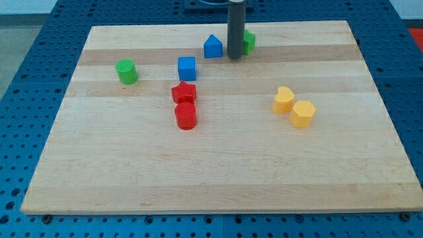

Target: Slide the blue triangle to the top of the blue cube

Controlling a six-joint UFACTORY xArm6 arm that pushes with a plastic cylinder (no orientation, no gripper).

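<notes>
End effector: dark rod, no jaws, grasping nothing; my tip rested on the worktop just to the view's right of the blue triangle. Blue triangle sat up and to the view's right of the blue cube, near it but apart. A push toward the view's left appeared needed. Also near the blue cube: red blocks below; green cylinder at left; green block behind the rod; yellow blocks well apart at right.
</notes>
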